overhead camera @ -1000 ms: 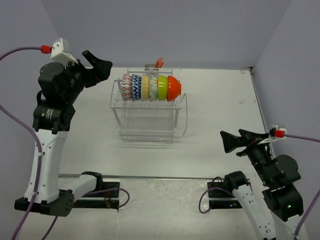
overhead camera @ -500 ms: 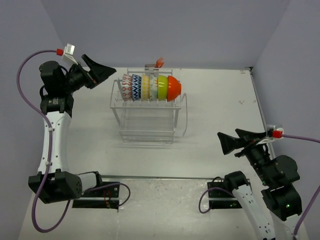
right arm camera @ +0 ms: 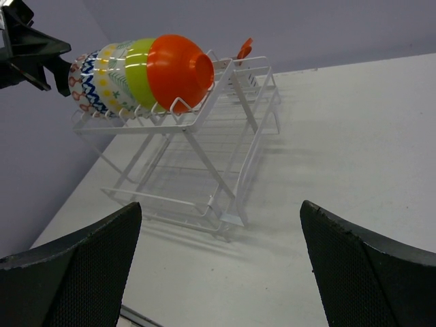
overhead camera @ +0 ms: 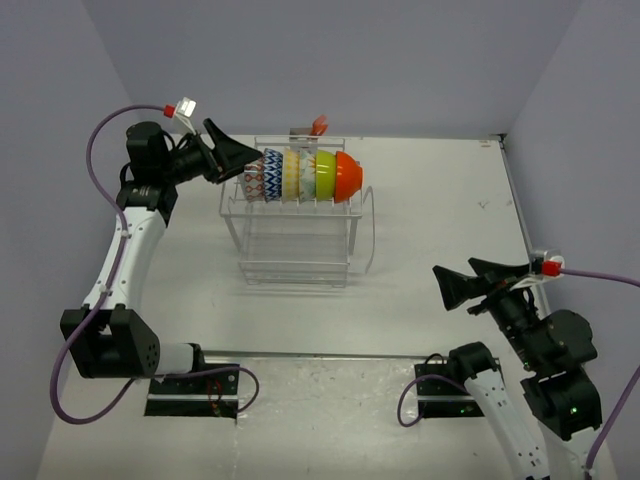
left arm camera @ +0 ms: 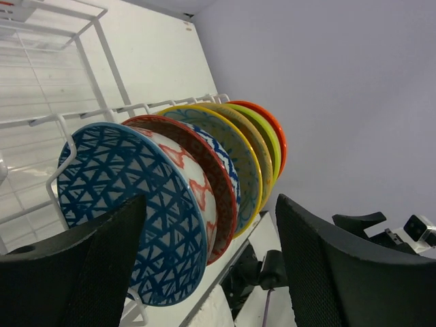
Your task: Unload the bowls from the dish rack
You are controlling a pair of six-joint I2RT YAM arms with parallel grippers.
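Several bowls stand on edge in a row on top of the white wire dish rack (overhead camera: 295, 245): red-zigzag white (overhead camera: 253, 177), blue-patterned (overhead camera: 272, 175), yellowish (overhead camera: 290, 173), pale floral (overhead camera: 307, 175), lime green (overhead camera: 324, 173) and orange (overhead camera: 347, 176). My left gripper (overhead camera: 252, 163) is open at the row's left end. In its wrist view the end bowl, blue-patterned inside (left arm camera: 129, 218), shows between the open fingers (left arm camera: 75, 272); I cannot tell if they touch. My right gripper (overhead camera: 455, 275) is open and empty, well right of the rack, facing it (right arm camera: 225, 170) and the orange bowl (right arm camera: 177, 68).
A small orange-red thing (overhead camera: 319, 125) sticks up at the rack's back edge, also in the right wrist view (right arm camera: 244, 49). Purple walls close in the white table (overhead camera: 440, 200) on three sides. The arm bases and cables (overhead camera: 200, 375) sit at the near edge.
My left arm has swung right and reached forward, bringing its open gripper from left of the rack to the left end of the bowl row. My right gripper has barely shifted.
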